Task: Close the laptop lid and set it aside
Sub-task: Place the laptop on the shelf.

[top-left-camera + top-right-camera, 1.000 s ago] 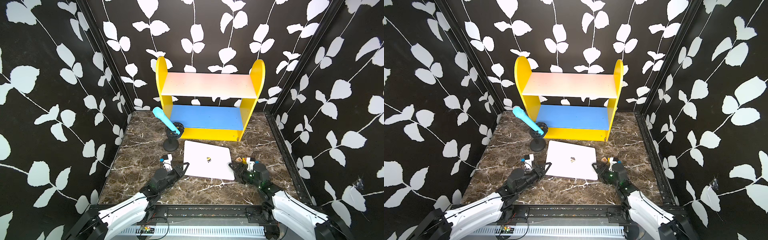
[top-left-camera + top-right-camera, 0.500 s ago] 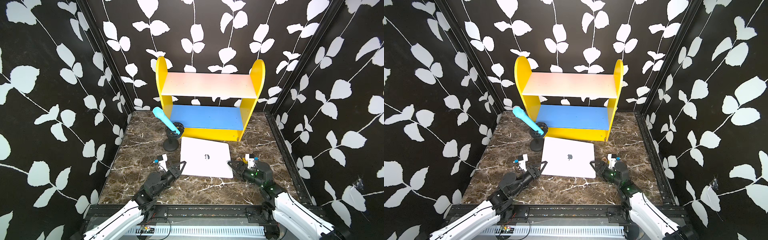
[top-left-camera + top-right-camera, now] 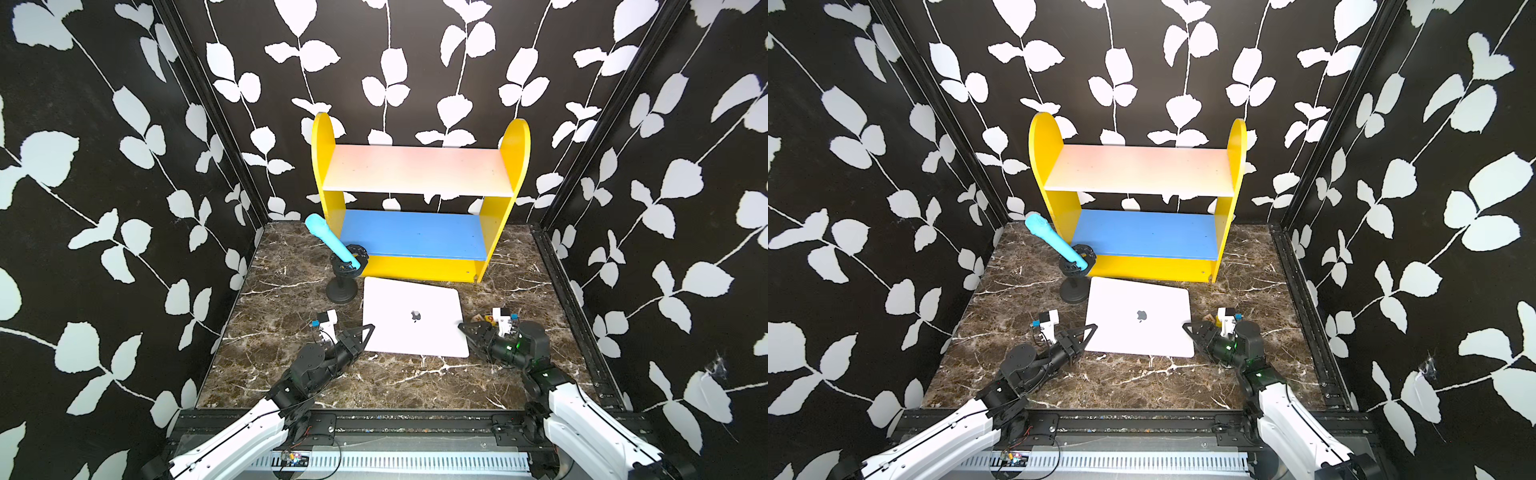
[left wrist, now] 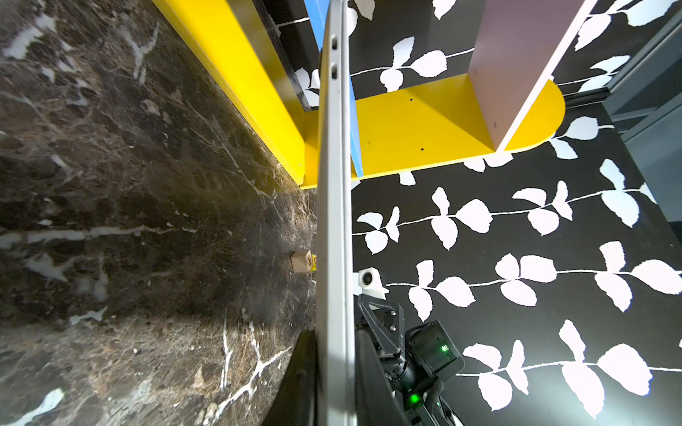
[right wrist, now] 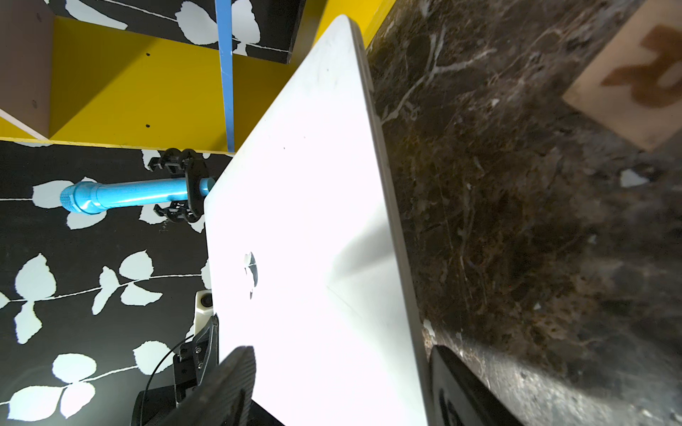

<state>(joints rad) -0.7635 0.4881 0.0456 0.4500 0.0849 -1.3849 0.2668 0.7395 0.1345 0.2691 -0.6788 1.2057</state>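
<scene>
The silver-white laptop [image 3: 413, 320] [image 3: 1140, 318] is held closed above the marble table, just in front of the shelf, with its lid's dark apple logo facing up. My left gripper [image 3: 368, 332] [image 3: 1090, 332] is shut on its left edge near the front corner. In the left wrist view the thin laptop [image 4: 334, 221] runs edge-on between the two fingers of the left gripper [image 4: 335, 343]. My right gripper [image 3: 463, 328] [image 3: 1187, 328] stands open astride the right edge. In the right wrist view, one finger of the right gripper [image 5: 341, 354] is above the lid [image 5: 313, 239] and one is beside the rim, with gaps showing.
A yellow shelf [image 3: 417, 266] with a pale pink top board and a blue lower board stands right behind the laptop. A blue microphone [image 3: 330, 241] on a black stand [image 3: 341, 291] sits at the laptop's far left corner. A small lettered wooden block [image 3: 484, 318] [image 5: 634, 73] lies by the right gripper.
The laptop has risen a little in the left gripper's hold. The right gripper's jaws have spread wider round the right edge.
</scene>
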